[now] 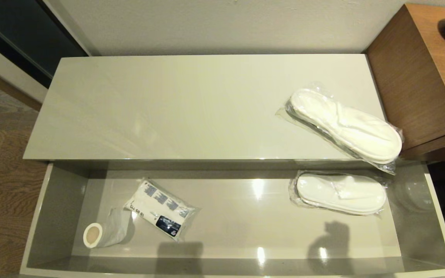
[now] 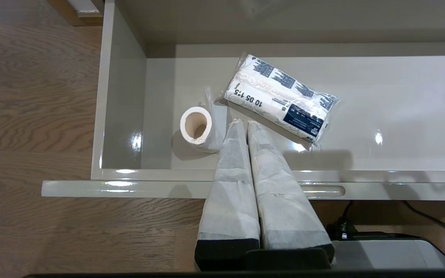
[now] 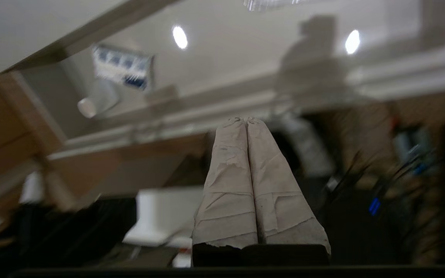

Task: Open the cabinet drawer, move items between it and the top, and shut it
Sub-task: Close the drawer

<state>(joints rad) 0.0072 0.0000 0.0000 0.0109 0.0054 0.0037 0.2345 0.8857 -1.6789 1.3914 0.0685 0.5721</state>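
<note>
Above the open cabinet drawer (image 2: 122, 96), left gripper (image 2: 242, 122) and right gripper (image 3: 245, 120) are both pressed together, empty.

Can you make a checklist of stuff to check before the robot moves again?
1. Cabinet drawer pulled open: ok.
2. One slipper pack lying on the top: ok.
3. Second slipper pack inside the drawer: ok.
4. Wrapped bundle and paper roll inside the drawer: ok.
5. Left tool shut, holding nothing: ok.
6. Right tool shut, holding nothing: ok.
</note>
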